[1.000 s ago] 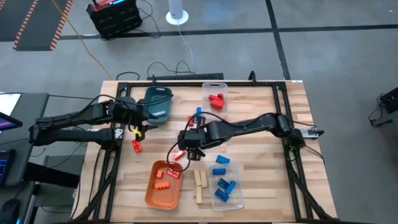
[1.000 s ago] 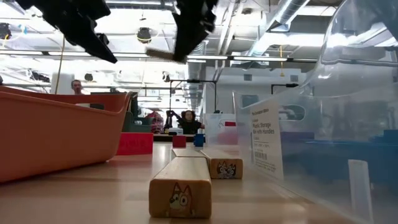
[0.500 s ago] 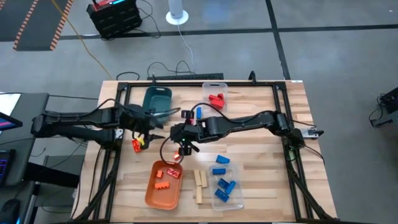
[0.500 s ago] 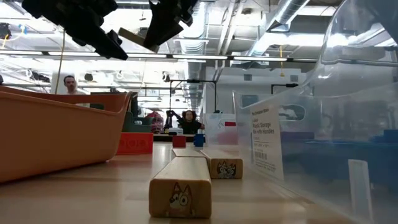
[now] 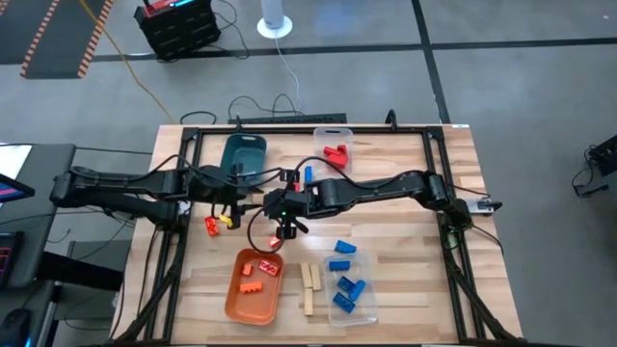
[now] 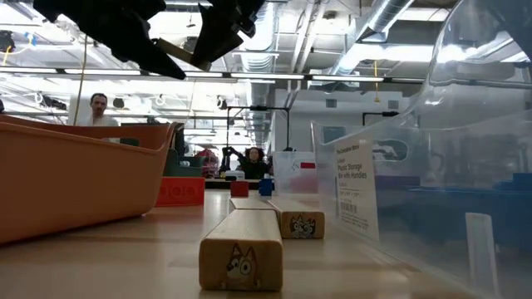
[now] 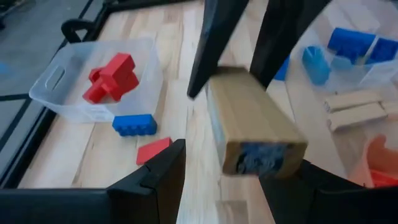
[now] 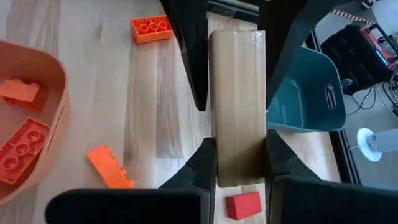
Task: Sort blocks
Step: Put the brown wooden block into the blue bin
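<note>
A light-wood block (image 8: 237,99) hangs in the air between my two grippers, over the table's middle. My right gripper (image 8: 239,163) is shut on it. My left gripper (image 7: 239,177) is open, and its fingers (image 8: 189,56) stand on either side of the block's other end (image 7: 261,152); a gap shows beside it. In the high view the left gripper (image 5: 244,202) and right gripper (image 5: 276,205) meet tip to tip. Three more wood blocks (image 5: 308,286) lie flat on the table. Orange bricks (image 8: 151,28) and a red brick (image 8: 244,205) lie loose on the table. My right gripper pinches the wood block between its two fingers (image 8: 208,163), on the long sides near one end (image 8: 239,171). The fingers lie along the block. The block is lifted clear of the table and reaches out level toward the left gripper.
An orange tray (image 5: 237,301) with orange and red bricks sits near the front edge. A teal tray (image 5: 244,156) sits behind the grippers. One clear bin (image 5: 334,140) holds a red brick, another (image 5: 366,306) blue bricks. Loose blue bricks (image 5: 340,249) lie right of centre. People show in the room behind.
My right gripper carried the wood block up and toward the table's left. My left gripper moved from the teal tray toward the table's right until its open fingers came around the block's free end.
</note>
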